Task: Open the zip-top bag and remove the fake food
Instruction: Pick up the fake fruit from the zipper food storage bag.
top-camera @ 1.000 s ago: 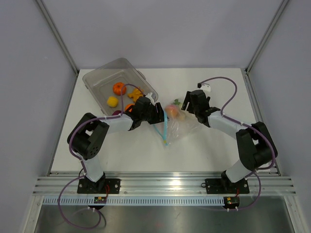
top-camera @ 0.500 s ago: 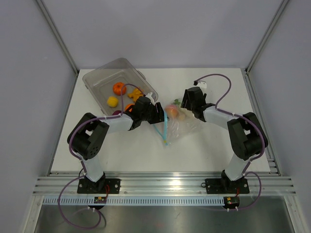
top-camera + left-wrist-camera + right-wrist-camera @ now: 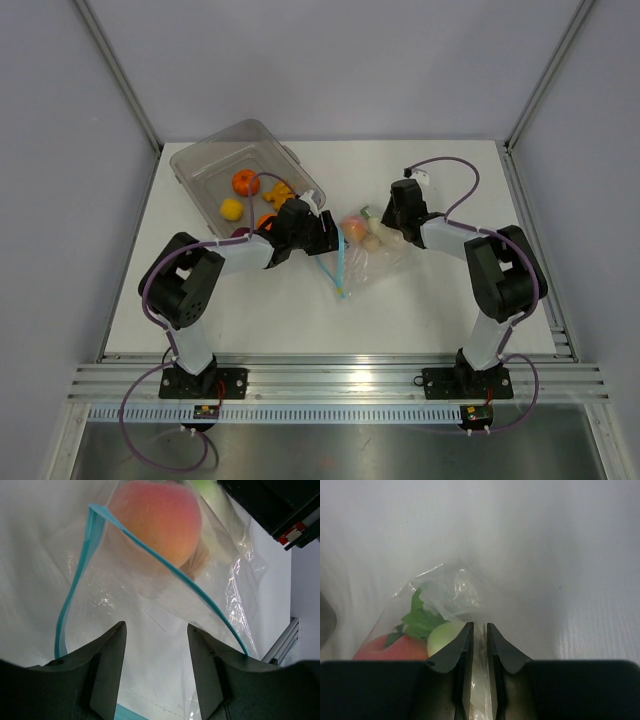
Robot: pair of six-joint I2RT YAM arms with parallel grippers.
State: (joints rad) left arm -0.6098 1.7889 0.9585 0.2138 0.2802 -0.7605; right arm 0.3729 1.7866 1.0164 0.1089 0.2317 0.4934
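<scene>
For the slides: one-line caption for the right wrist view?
Right gripper pinches a fold of the zip-top bag, red and pale-green fake food visible inside.

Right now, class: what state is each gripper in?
Left gripper: open, jaws apart over the zip-top bag mouth.
Right gripper: closed on the zip-top bag's clear film.

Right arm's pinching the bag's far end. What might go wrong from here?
1. The right gripper has only a thin fold of the zip-top bag; it may slip out on lifting.
2. The left gripper stands open at the bag's mouth, so the whole bag, peach included, may drag along.
</scene>
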